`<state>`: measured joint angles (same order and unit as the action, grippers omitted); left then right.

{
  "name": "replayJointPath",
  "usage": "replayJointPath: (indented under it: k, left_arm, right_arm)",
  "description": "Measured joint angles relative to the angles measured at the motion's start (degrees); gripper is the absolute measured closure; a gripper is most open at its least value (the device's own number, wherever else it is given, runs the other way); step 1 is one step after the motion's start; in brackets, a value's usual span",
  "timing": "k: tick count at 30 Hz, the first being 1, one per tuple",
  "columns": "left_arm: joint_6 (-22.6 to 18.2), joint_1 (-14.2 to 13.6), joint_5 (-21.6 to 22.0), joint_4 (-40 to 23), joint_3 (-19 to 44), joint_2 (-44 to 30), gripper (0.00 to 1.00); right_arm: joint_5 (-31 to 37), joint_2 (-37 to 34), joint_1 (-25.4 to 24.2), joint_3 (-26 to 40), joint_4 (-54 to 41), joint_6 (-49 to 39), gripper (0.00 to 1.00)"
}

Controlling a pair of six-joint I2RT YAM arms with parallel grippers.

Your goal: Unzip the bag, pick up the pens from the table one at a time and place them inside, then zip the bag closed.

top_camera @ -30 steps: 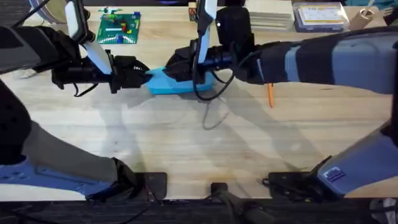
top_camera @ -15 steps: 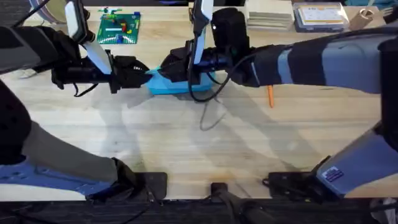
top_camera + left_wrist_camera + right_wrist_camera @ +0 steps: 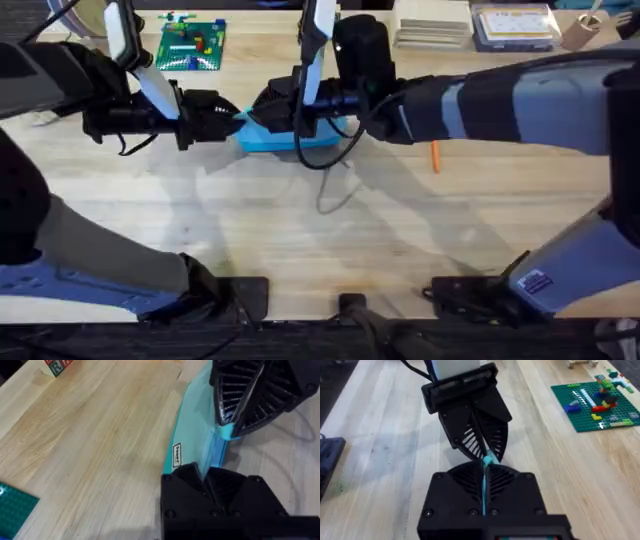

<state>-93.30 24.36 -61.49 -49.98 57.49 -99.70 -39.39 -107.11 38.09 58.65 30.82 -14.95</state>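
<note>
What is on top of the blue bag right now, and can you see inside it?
Both pincers are on the bag: the left pincer is clamped on one end, the right pincer pinches its top edge. The inside cannot be seen. One orange pen lies on the table.

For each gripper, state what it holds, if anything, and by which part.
Left gripper: jaws shut on one end of the light blue bag. Right gripper: jaws shut on the bag's top edge; whether that is the zipper pull cannot be told.
</note>
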Motion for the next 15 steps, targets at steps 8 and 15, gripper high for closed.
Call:
replayJointPath:
  k: [8, 15]
  left_arm:
    - [0.0, 0.0, 0.02, 0.04, 0.0, 0.0, 0.959]
    - [0.0, 0.0, 0.02, 0.04, 0.0, 0.0, 0.959]
  right_arm:
    - [0.48, -1.7, 1.06, 0.17, 1.45, 0.19, 0.971]
    - [0.36, -3.83, 2.13, 2.15, 2.64, 1.28, 0.971]
